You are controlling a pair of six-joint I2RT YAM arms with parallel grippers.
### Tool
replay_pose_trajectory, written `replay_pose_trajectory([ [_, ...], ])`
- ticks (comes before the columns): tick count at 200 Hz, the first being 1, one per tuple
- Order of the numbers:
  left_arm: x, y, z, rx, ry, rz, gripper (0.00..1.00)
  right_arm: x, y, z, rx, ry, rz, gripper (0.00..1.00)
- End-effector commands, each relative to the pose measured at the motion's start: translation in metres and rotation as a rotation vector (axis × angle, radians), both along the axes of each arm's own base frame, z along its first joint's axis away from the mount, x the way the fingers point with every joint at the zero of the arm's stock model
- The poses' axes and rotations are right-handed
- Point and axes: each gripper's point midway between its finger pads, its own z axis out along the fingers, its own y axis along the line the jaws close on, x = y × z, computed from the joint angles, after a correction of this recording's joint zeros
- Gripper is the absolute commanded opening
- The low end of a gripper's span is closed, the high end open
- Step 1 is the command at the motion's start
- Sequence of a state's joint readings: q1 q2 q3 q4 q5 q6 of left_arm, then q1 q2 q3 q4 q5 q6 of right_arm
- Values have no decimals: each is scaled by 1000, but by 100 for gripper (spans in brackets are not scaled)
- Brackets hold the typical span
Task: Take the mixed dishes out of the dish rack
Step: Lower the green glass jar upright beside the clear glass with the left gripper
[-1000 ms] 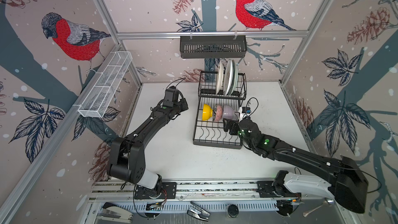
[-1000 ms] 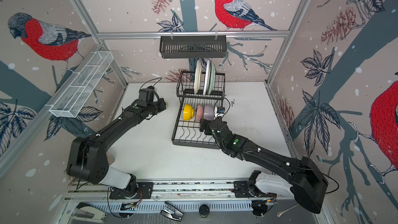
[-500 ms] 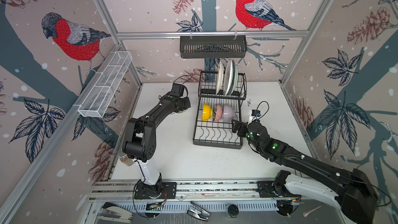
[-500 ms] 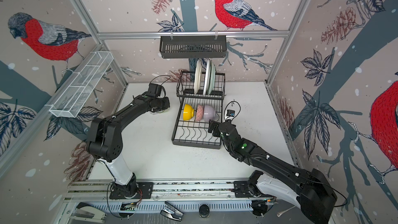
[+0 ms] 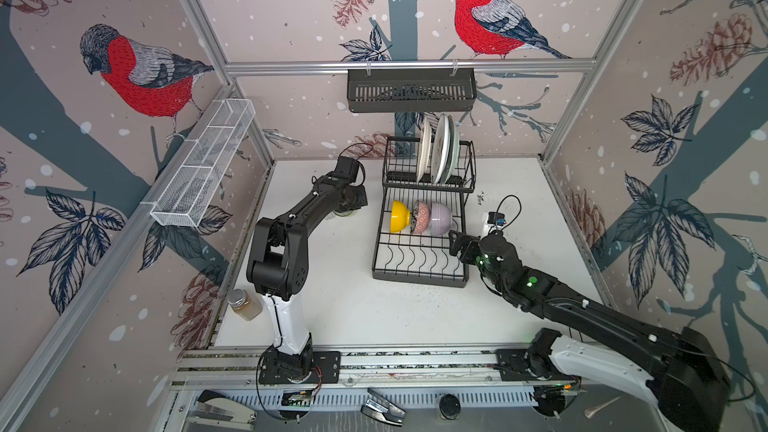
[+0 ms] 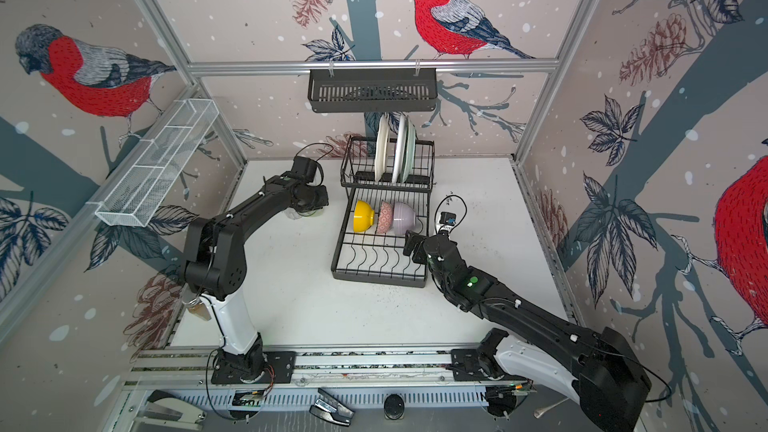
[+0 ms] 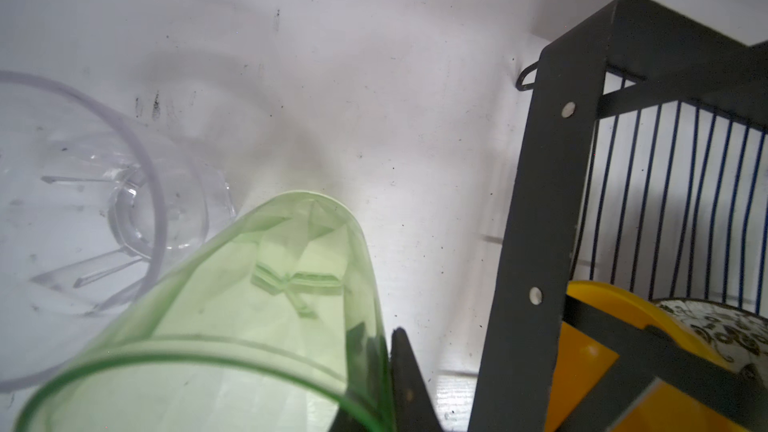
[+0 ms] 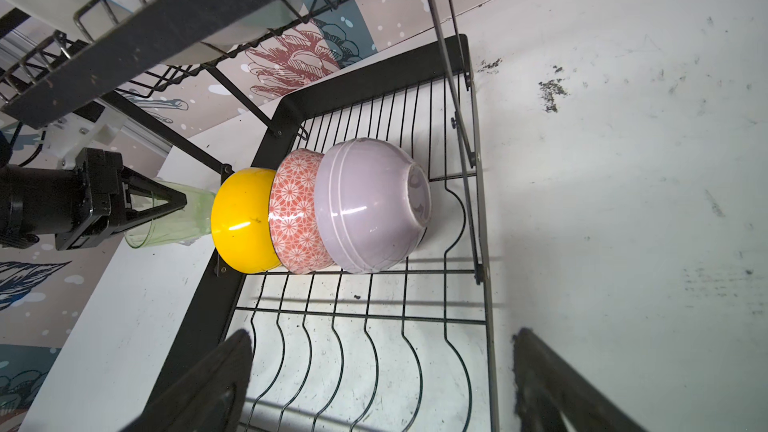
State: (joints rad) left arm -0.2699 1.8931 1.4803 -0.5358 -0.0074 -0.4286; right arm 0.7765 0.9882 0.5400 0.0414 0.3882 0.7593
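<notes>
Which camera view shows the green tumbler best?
The left wrist view: the green tumbler is large and close. The right wrist view shows it smaller, in the left hand, partly behind the yellow bowl. In both top views the left arm hides most of it.

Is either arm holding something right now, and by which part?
The left jaws pinch the green glass by its wall at the rim; the right jaws are open and empty.
</notes>
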Motion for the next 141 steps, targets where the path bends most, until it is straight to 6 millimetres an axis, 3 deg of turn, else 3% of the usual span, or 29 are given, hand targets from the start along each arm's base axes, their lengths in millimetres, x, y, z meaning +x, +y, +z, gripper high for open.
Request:
replay_pose_trajectory([
  [1, 3, 7, 0, 45, 5, 4, 0, 0, 1, 1, 16, 4, 0, 97],
  [141, 25, 11, -21, 131, 100, -10, 0, -3, -7, -5, -1, 22, -15, 97],
])
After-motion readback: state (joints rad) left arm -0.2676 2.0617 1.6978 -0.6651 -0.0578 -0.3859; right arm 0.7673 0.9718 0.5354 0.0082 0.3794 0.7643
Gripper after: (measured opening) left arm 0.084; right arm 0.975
